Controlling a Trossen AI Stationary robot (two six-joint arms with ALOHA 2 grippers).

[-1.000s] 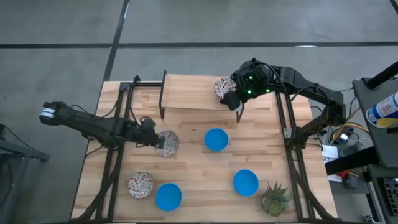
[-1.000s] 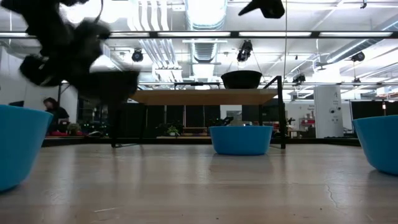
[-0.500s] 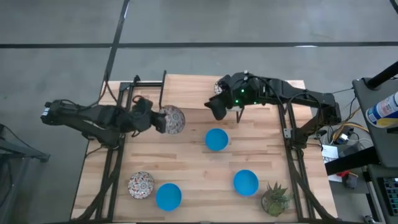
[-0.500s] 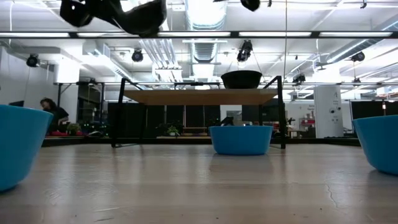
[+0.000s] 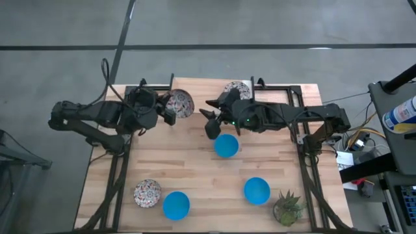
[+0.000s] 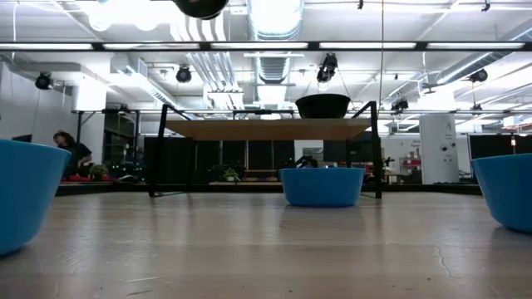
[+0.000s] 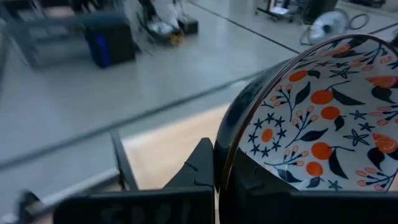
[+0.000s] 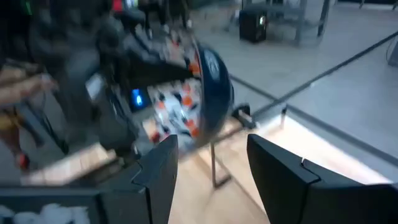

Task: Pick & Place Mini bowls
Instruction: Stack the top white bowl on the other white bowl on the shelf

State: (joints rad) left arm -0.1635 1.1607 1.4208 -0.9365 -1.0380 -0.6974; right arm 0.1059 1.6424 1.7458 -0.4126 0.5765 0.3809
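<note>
Your left tool (image 5: 170, 112) is clamped on the rim of a white floral-patterned mini bowl (image 5: 180, 103), carrying it tipped on edge above the far left of the wooden bench (image 5: 201, 175), beside the raised wooden shelf (image 6: 270, 129). A second floral bowl (image 5: 234, 89) already sits on that shelf. Your right tool (image 5: 209, 121) hangs empty with its fingers spread, just beside the nearest plain blue mini bowl (image 5: 226, 145).

The bowl looks rigid, glossy and probably ceramic, so treat it as slippery and chip-prone; a pinch across the rim, one finger inside and one outside, is the sensible hold, and you should set it down gently.

The left wrist view shows what the overhead cannot: the finger (image 7: 199, 171) sits against the dark outer wall with the orange-and-navy pattern facing inward. The low view shows the shelf's height and a dark bowl outline on it. The overhead shows the other bowls: one floral (image 5: 147, 192) and one blue (image 5: 175, 205) near the front left, another blue (image 5: 257, 190) by the potted green plant (image 5: 287, 207).
</note>
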